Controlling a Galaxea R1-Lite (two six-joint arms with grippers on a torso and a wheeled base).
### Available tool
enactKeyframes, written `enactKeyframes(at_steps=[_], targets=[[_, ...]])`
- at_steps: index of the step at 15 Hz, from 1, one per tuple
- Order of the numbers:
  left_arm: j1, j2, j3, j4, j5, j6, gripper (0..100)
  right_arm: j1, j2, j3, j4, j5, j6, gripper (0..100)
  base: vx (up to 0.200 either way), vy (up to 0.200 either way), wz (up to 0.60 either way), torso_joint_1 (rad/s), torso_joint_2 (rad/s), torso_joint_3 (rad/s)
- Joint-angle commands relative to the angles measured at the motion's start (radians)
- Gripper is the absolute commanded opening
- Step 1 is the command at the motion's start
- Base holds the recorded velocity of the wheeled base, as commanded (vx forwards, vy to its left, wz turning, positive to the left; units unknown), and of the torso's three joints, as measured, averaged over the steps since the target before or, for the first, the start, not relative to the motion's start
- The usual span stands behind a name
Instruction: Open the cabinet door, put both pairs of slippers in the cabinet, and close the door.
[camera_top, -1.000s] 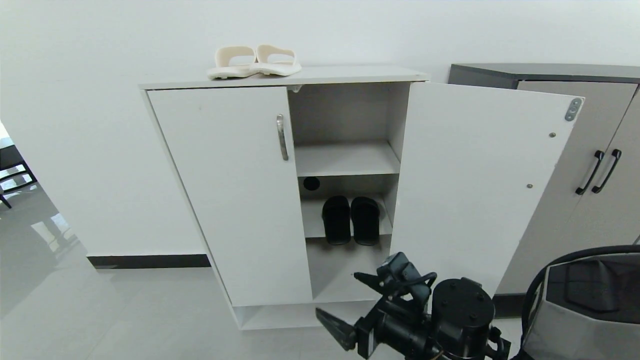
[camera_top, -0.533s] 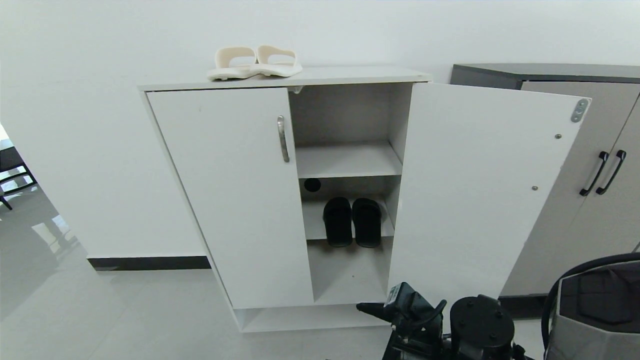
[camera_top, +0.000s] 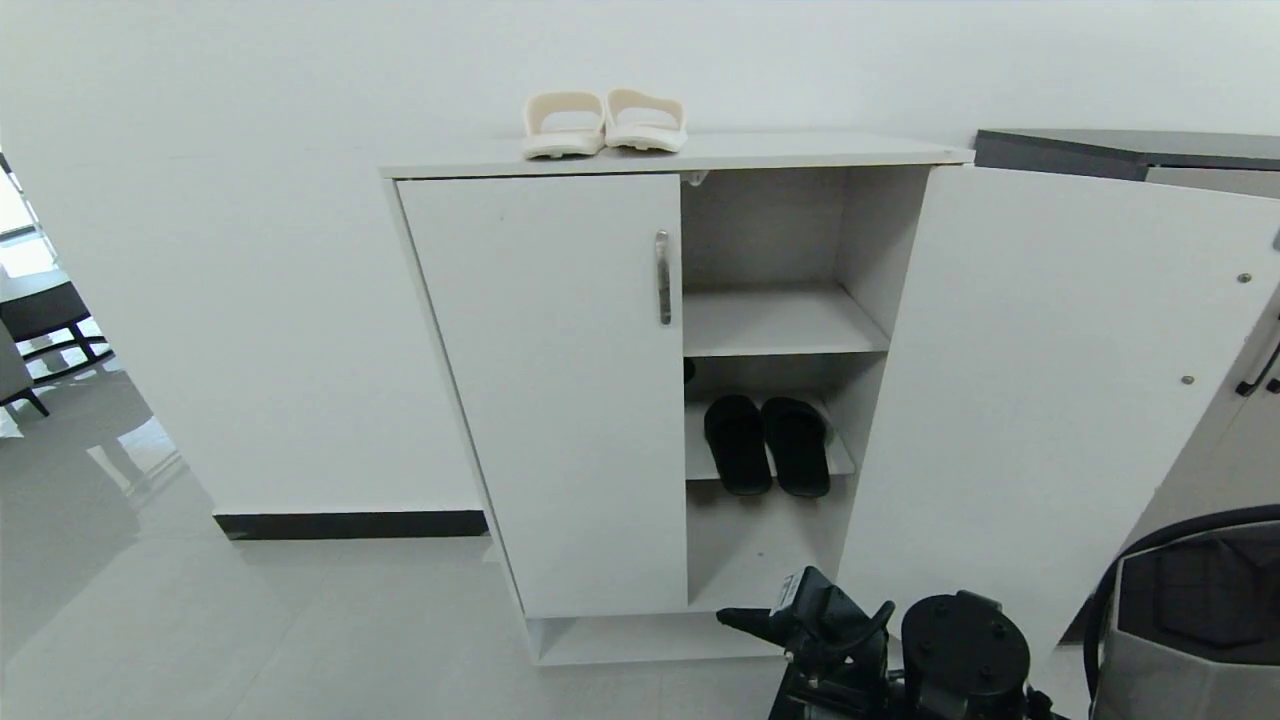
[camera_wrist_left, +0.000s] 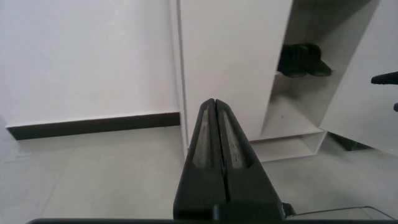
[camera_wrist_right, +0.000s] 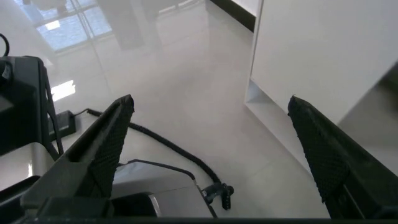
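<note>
- the cabinet (camera_top: 800, 152) stood in the middle of the head view, with the open door (camera_top: 1040, 400) swung wide toward the right of the frame, so the opening step looked done.
- the shut door (camera_top: 560, 400), left of centre, covered the other half of the cabinet.
- the black slippers (camera_top: 765, 445) lay side by side on the middle shelf (camera_top: 843, 460) inside, just right of centre; that pair appeared to be put away.
- the cream slippers (camera_top: 605, 125) sat on top of the cabinet near the top centre of the frame, outside it. by my reading they were yet to go inside, and after that the open door needed closing.
- that put the task at roughly the halfway mark.
- the right hand (camera_wrist_right: 209, 102) hung low at the bottom of the head view, right of centre and in front of the cabinet's base. its two fingers were spread wide apart, holding nothing and touching nothing, with bare floor (camera_wrist_right: 186, 68) between them.
- the left hand (camera_wrist_left: 215, 155) had its fingers pressed flat together with nothing between them. it pointed toward the foot of the cabinet and was well apart from both pairs of slippers.
</note>
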Motion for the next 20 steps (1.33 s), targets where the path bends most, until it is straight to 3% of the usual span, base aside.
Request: enactKeyframes(at_steps=[1, 10, 20], targets=[[0.000, 0.002, 0.000, 0.000, 0.001, 0.000, 0, 0.002, 0.002, 0.000, -0.001, 0.001, 0.000, 100, 0.000, 0.200, 0.00, 0.007, 0.01, 0.002], [0.000, 0.002, 0.000, 0.000, 0.002, -0.008, 0, 0.004, 0.007, 0.008, -0.001, 0.001, 0.000, 100, 0.000, 0.200, 0.00, 0.004, 0.00, 0.002], [0.000, 0.002, 0.000, -0.002, 0.002, -0.010, 0, 0.008, 0.008, 0.008, -0.001, 0.001, 0.000, 100, 0.000, 0.000, 0.00, 0.000, 0.00, 0.000]])
